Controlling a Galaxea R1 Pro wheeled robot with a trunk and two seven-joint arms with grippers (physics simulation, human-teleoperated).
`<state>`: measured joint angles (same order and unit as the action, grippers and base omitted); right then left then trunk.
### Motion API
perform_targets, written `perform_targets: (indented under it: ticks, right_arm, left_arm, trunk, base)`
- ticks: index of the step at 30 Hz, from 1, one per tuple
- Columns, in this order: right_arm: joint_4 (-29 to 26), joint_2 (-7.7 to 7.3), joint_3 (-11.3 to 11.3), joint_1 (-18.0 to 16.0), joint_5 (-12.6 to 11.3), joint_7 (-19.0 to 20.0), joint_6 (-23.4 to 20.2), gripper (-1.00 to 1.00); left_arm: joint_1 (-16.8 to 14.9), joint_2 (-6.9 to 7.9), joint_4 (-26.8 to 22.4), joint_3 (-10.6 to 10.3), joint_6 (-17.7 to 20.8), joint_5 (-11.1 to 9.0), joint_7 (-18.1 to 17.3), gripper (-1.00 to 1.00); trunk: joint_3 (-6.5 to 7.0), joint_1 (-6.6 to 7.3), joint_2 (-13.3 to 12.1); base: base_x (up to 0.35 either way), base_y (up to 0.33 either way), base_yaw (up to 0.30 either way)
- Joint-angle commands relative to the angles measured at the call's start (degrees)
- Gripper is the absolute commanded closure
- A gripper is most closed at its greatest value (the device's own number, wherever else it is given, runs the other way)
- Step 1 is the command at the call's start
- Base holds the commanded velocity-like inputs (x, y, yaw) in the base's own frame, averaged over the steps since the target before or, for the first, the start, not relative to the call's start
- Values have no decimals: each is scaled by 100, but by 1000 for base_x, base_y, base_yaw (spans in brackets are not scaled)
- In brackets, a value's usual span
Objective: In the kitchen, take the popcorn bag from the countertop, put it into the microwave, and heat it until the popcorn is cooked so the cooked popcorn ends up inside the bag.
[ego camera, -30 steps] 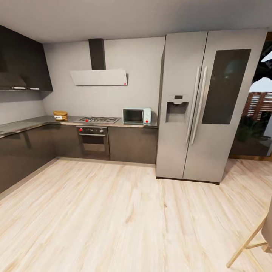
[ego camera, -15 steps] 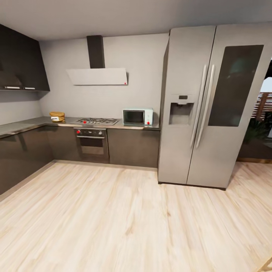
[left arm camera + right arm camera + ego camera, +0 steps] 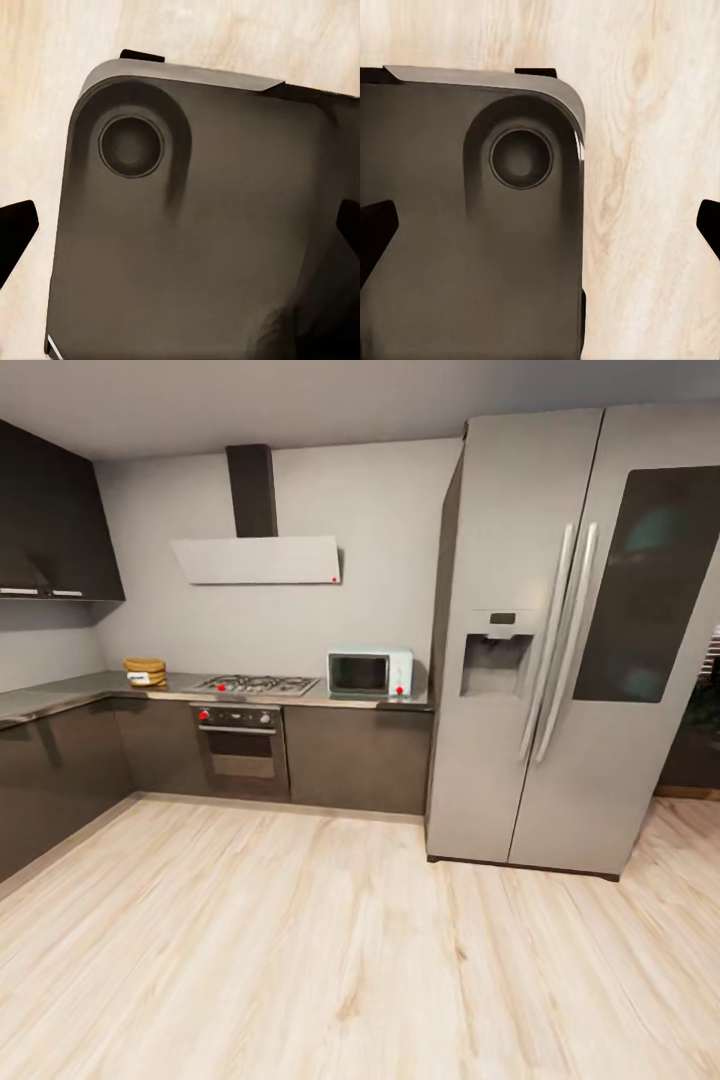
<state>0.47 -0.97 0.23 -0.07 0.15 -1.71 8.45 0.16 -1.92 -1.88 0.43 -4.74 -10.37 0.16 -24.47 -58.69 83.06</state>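
Currently: popcorn bag [image 3: 145, 671] on countertop [image 3: 60, 695] corner | microwave [image 3: 369, 673] beside fridge [image 3: 570, 640] | both grippers spread wide

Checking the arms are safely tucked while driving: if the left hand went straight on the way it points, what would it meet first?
Most likely the robot's own dark base, which lies straight ahead between the fingertips of the open left hand; pale wood floor shows beyond. Depth is unclear.
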Motion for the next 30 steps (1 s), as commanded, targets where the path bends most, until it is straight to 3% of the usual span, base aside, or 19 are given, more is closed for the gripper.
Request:
perform_targets:
  ticks: [1,30]
  right_arm:
    - [5,0,3,-1,2,-13,25,-100]
    - [14,0,9,-1,2,-13,11,-100]
  left_arm:
    - [2,-1,-5,1,-9,-35,2,-100]
    - [3,-1,-7,1,-9,-35,2,-100]
  trunk:
    - [-4,-4,2]
    - [-4,-4,2]
  base:
    - [326,87,0]
    - [326,104,0]
